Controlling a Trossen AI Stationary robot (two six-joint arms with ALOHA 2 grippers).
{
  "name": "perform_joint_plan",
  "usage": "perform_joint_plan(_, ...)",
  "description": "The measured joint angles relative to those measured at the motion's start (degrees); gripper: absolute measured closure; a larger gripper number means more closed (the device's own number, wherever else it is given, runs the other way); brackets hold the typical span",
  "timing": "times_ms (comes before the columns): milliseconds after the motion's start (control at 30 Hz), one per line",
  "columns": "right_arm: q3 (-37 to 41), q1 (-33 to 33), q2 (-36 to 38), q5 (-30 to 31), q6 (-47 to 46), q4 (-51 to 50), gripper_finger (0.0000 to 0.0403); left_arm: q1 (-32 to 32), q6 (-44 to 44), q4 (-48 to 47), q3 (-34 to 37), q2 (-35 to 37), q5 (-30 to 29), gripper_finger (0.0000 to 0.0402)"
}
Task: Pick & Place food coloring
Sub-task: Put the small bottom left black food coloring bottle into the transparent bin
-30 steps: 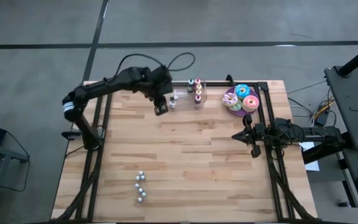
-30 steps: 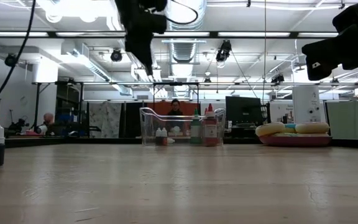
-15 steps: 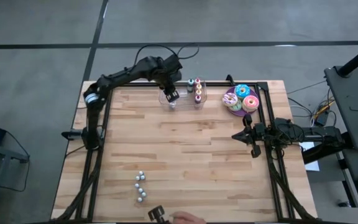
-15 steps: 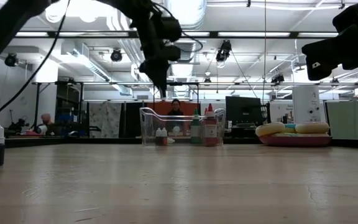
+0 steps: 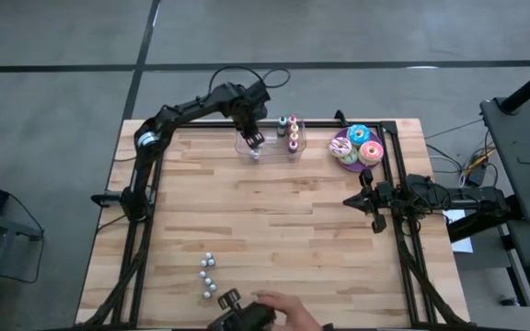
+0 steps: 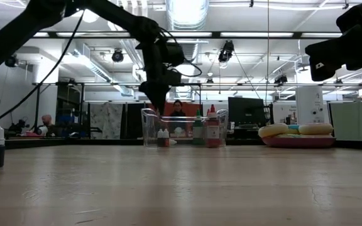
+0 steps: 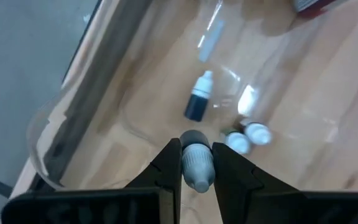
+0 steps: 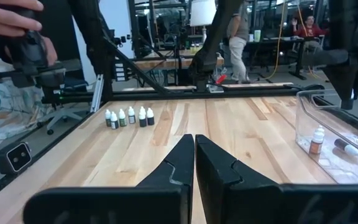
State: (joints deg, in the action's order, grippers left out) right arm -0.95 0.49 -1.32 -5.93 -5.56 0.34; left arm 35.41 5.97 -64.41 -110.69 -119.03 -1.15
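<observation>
While your right gripper [image 8: 194, 155] waits shut at the table's right edge, your left gripper [image 7: 196, 163] pinches a small bottle [image 7: 196, 165] over the clear bin [image 5: 270, 147].

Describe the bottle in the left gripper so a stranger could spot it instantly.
Find the clear bin at the table's far edge. The left gripper hangs over its left end, shut on a tiny white-capped bottle. Unlike the bottles inside the bin, it is held in the air.

Small food coloring bottles [image 5: 293, 134] stood upright inside the clear bin [image 5: 271, 154], one [image 7: 199, 103] lying flat there.
</observation>
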Motion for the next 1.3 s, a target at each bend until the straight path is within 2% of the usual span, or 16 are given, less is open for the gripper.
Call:
perform_joint_plan(400, 0.0, 0.0, 0.0, 0.0, 0.0, 0.0, 0.0394, 2.8, 2.4, 2.9, 0.5, -2.4, -0.5, 0.0357)
perform_joint_plan(1300, 0.0, 0.0, 0.0, 0.0, 0.0, 0.0, 0.0394, 2.9, 3.1, 5.9, 0.5, -8.5, -0.1, 0.0357)
